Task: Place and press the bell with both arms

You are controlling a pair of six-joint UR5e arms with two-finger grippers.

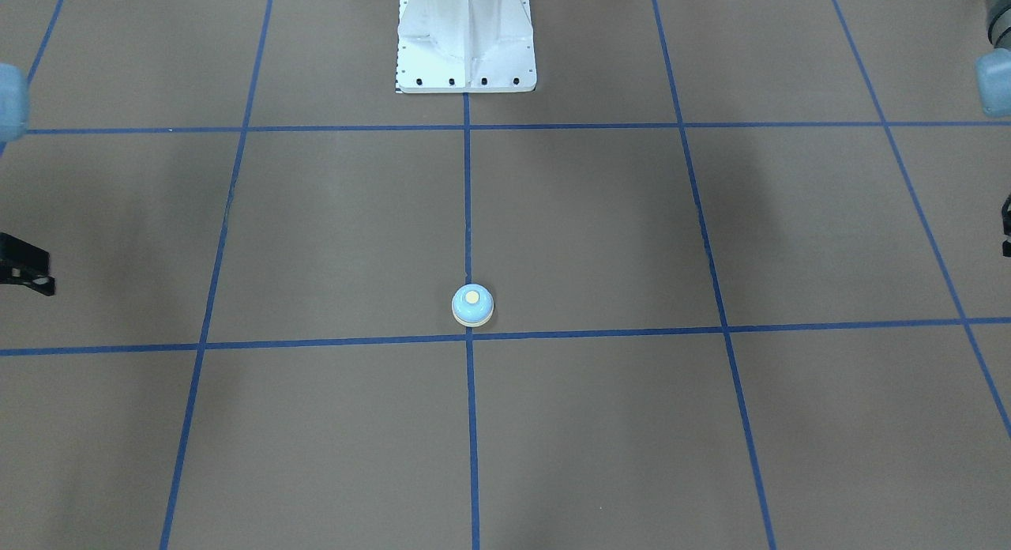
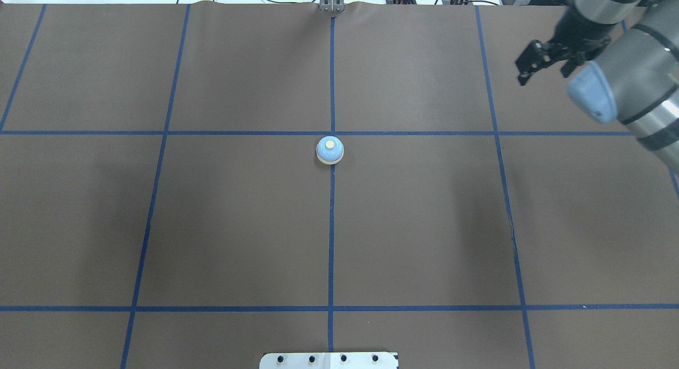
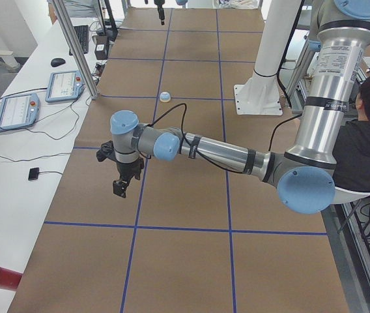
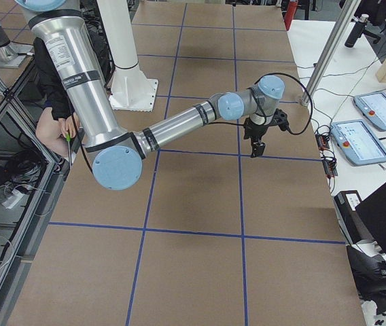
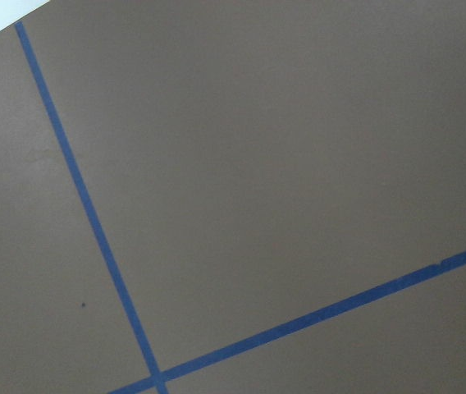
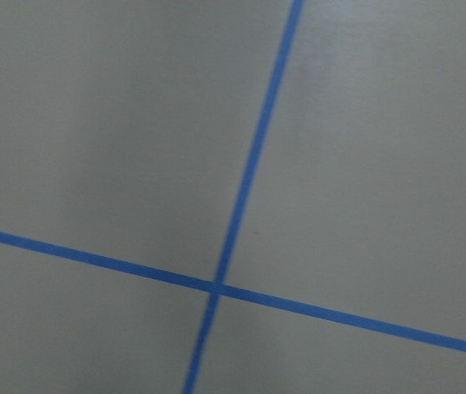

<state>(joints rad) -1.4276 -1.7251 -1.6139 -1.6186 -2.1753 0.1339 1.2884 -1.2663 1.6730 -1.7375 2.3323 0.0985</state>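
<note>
Bare brown table (image 2: 238, 226) lies open on every side of the bell (image 2: 330, 149). The white pedestal base (image 1: 466, 44) stands well apart on its near side. The right gripper (image 2: 542, 67) hangs far right, seemingly above the surface.

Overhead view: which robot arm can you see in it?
The right arm, at the top-right corner. The left arm is outside this view.

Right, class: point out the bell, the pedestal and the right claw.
bell (image 2: 330, 150), overhead view, on its blue dome.
pedestal (image 1: 466, 48), front-facing view, on its white body.
right claw (image 2: 542, 73), overhead view, midway between its fingertips.
</note>
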